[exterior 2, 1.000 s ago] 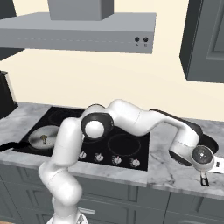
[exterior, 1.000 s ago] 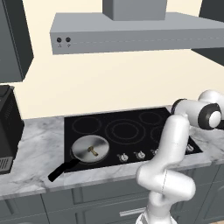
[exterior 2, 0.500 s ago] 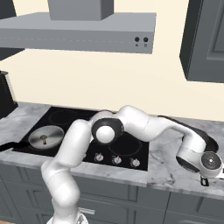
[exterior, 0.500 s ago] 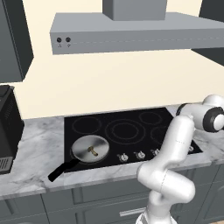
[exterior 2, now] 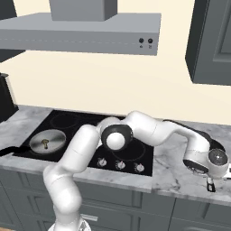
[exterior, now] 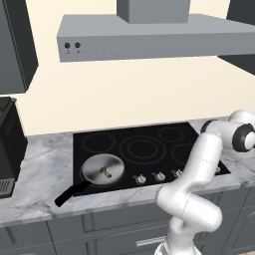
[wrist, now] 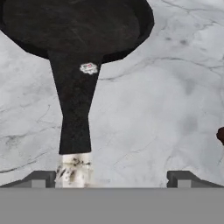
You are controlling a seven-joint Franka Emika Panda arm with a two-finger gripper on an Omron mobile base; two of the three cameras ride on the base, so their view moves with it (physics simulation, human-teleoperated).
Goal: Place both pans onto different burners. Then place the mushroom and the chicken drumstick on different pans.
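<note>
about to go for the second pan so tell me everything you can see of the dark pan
The dark pan is a shallow round blackish pan with a matte, rough-looking surface. Its black handle widens where it meets the bowl, carries a small pale mark there, and ends in a pale, speckled tip. The pan lies flat on the grey-veined marble counter, not on the cooktop, handle pointing toward the camera. The bowl looks empty as far as it shows. The open gripper hovers above the handle's tip, without touching it.

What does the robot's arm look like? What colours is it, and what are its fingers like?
The arm is glossy white, made of rounded tube-like segments with dark grey or black rings and round caps at the joints. Its thick base rises from below the counter. The gripper has two small dark grey fingertips, blocky and square-edged. No cables or markings show on it.
</note>
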